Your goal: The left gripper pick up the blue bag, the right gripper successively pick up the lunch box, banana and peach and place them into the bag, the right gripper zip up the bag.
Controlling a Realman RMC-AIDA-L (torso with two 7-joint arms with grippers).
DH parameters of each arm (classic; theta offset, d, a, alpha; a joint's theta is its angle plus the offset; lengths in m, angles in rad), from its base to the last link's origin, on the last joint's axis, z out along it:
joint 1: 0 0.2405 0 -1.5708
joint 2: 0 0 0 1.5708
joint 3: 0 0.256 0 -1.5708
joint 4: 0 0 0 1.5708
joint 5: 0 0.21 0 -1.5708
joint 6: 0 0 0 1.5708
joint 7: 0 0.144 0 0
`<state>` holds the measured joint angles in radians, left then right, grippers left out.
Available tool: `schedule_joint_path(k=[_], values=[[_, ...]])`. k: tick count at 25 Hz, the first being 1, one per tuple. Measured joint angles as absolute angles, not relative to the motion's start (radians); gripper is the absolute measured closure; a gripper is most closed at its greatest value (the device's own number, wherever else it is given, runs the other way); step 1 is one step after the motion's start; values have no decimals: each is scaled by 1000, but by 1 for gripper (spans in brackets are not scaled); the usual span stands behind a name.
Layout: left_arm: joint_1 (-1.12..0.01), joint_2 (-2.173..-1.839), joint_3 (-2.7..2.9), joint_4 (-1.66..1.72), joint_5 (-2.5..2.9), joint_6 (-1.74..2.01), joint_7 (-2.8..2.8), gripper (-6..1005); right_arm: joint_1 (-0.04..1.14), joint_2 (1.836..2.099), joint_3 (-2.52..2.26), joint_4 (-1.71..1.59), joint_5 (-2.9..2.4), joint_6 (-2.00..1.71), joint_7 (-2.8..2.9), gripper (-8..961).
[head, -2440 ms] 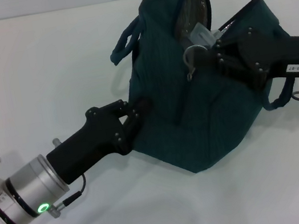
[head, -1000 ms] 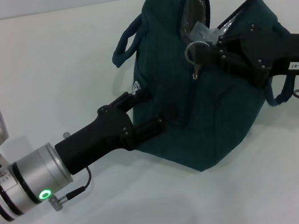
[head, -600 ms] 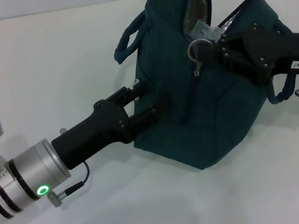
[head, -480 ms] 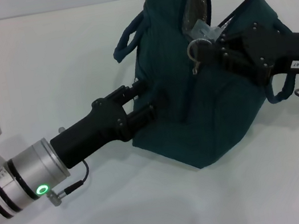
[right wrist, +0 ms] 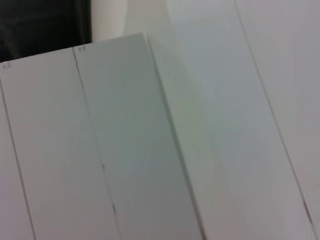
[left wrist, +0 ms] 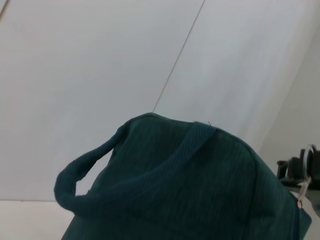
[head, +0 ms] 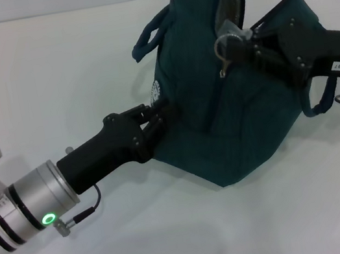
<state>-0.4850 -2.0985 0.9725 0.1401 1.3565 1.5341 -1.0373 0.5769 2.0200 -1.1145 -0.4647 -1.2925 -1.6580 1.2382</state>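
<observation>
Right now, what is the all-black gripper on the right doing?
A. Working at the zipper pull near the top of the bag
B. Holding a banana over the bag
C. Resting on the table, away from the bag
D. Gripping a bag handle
A: in the head view the right gripper sits at the silver ring pull near the top of the blue bag.

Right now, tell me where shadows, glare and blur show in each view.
Head view: soft shadows lie on the table under the left tool and the bag, no harsh glare. Left wrist view: the bag fills the lower part, slightly soft. Right wrist view: only pale panels, a dark corner.
</observation>
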Motion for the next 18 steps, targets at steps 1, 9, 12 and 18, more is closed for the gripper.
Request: schedule_joint_path(k=[1,9,12,18], values=[[-485,-2099,972,137,1356,1534,-1034,688,576,2020,-1114,-464,-1287,-1655,1238,945],[-474,-2100,975,123,1355,1534,-1011,851,578,2023,-1114,-441,-1250,-1621,1238,945],[-469,-2100,977,123,1356,1534,-1008,944,576,2023,-1114,-439,-1228,-1619,1238,945],[-461,-2100,978,112,1362,1532,-983,944,567,2023,-1114,-424,-1168,-1616,1238,946]])
